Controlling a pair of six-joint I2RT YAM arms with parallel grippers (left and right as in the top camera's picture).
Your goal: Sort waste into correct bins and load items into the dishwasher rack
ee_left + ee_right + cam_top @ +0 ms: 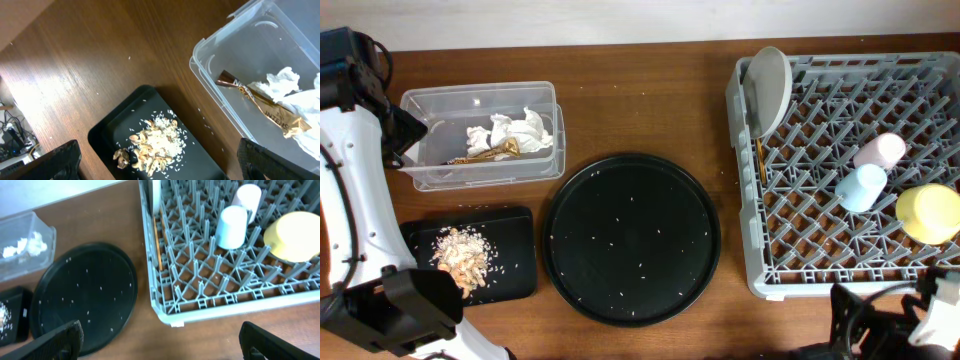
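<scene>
The clear bin (pixel 480 178) at the back left holds white napkins (pixel 515 130) and a gold-brown wrapper (pixel 260 102). In front of it, food scraps with rice (pixel 463 258) lie in the flat black bin (pixel 515 235). The grey rack (pixel 745 200) on the right holds a grey plate (pixel 770 88) on edge, chopsticks (pixel 760 160), a pink cup (pixel 880 150), a blue cup (pixel 861 187) and a yellow bowl (pixel 928 212). My left gripper (pixel 160 170) hangs open and empty by the left end of the clear bin. My right gripper (pixel 165 347) is open and empty by the rack's front edge.
A large round black tray (pixel 630 238) dotted with rice grains lies between the bins and the rack. Stray grains speckle the wooden table (pixel 650 90). The left arm runs along the table's left edge, and the right arm sits at the front right corner.
</scene>
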